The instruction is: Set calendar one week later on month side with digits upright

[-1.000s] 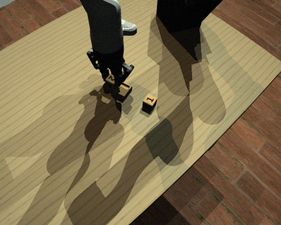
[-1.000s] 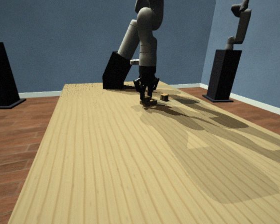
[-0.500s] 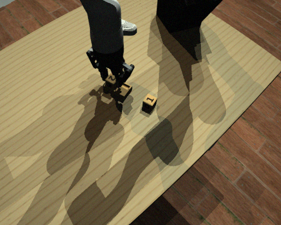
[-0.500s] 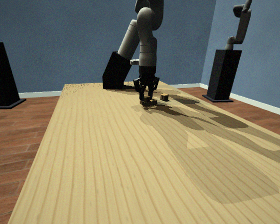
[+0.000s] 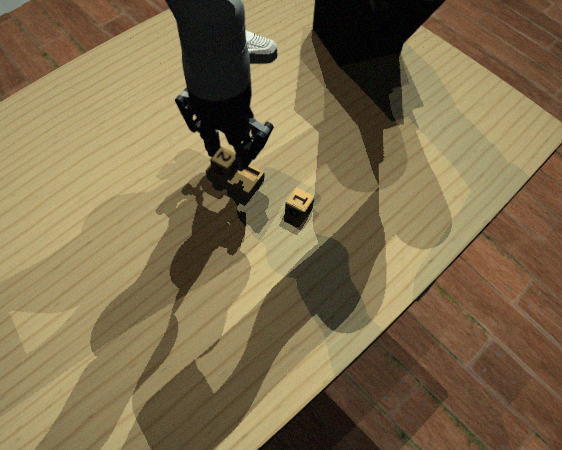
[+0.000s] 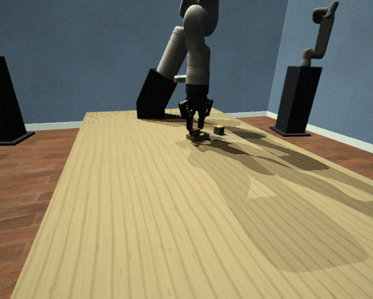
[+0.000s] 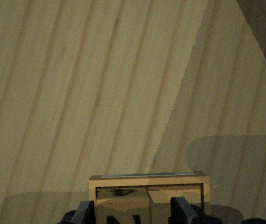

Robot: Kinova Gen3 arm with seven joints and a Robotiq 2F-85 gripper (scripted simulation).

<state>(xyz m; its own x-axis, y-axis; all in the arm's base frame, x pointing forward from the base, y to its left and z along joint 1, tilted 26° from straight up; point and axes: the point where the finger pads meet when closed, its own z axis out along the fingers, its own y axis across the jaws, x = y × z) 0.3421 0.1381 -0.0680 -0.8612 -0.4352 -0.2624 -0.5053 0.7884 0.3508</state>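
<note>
Now tool (image 5: 231, 150) fingers apart, straddling wooden "2" cube (image 5: 223, 158) in tray (image 5: 251, 181); "1" cube (image 5: 299, 205) on table (image 5: 81, 150).

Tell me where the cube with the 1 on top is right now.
In the top view the cube with the 1 on top stands alone on the table, outside the tray, just right of it and of the hand.

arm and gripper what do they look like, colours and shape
The arm is made of smooth, rounded light-grey tube segments, ending in a dark wrist section. The gripper is black, with two jointed linkage fingers. No cables or markings show.
</note>
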